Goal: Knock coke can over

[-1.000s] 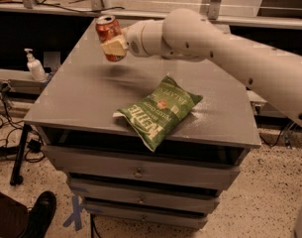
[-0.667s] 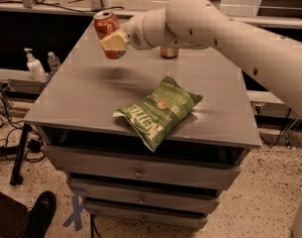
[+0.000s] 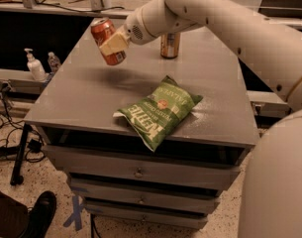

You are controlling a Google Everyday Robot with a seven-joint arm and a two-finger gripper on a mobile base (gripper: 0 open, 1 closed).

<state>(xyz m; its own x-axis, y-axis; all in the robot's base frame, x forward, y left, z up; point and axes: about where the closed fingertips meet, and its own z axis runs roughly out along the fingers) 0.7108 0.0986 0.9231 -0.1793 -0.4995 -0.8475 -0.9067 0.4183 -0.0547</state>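
The coke can [image 3: 105, 35], red-orange with a silver top rim, hangs tilted in the air above the back left part of the grey cabinet top [image 3: 86, 95]. My gripper [image 3: 112, 43] is shut on the coke can, with one cream finger [image 3: 113, 44] lying across the can's side. The can's top leans to the left and its base points down and to the right. My white arm reaches in from the upper right.
A gold-brown can [image 3: 170, 44] stands upright at the back middle of the top. A green chip bag [image 3: 158, 110] lies near the front edge. A pump bottle [image 3: 35, 66] and a small bottle [image 3: 54, 61] stand on a shelf to the left. A shoe [image 3: 39, 214] is at the lower left.
The view has stayed the same. My gripper with the coke can has moved a little toward the front, the can tilting more. The gold-brown can has come into view.
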